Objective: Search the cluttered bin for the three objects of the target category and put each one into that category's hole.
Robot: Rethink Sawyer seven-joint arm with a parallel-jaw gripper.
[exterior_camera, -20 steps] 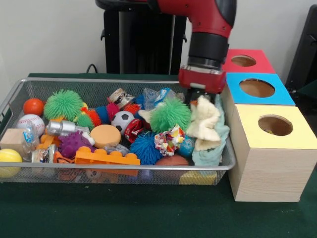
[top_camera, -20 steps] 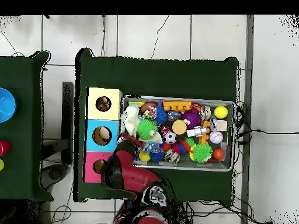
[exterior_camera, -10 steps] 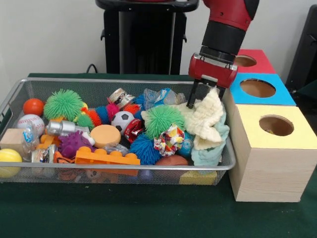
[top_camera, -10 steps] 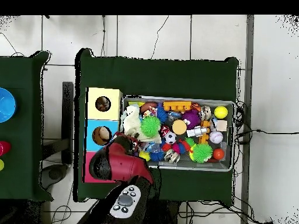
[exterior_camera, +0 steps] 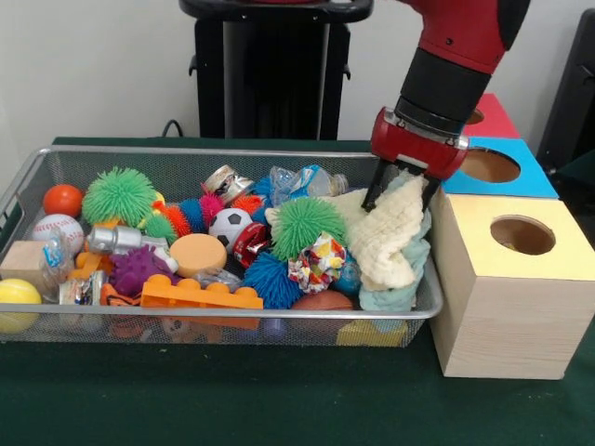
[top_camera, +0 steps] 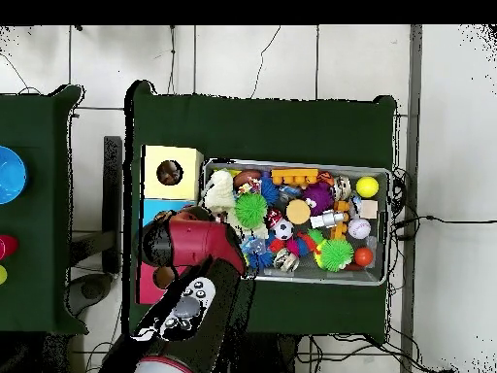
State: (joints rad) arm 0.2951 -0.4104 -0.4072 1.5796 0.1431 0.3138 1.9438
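My gripper (exterior_camera: 401, 193) hangs over the right end of the wire mesh bin (exterior_camera: 232, 314), beside the boxes, and is open around a cream cloth (exterior_camera: 383, 238). The cloth drapes down over a teal cloth (exterior_camera: 398, 295). To the right stand a yellow-topped box (exterior_camera: 511, 269), a blue-topped box (exterior_camera: 523, 179) and a red-topped box (exterior_camera: 493, 119), each with a round hole. In the overhead view the red arm (top_camera: 191, 245) covers the blue box and hides the gripper; the cream cloth (top_camera: 219, 191) shows next to the yellow box (top_camera: 172, 173).
The bin is packed with toys: green spiky balls (exterior_camera: 118, 195) (exterior_camera: 306, 223), a blue spiky ball (exterior_camera: 271, 277), a soccer ball (exterior_camera: 229, 225), a baseball (exterior_camera: 58, 229), an orange brick (exterior_camera: 200, 295), a wooden block (exterior_camera: 23, 262). A black stand (exterior_camera: 270, 70) rises behind the bin.
My gripper has risen and shifted toward the boxes, with the cream cloth loose between its open fingers. In the overhead view the arm has swung over the blue box.
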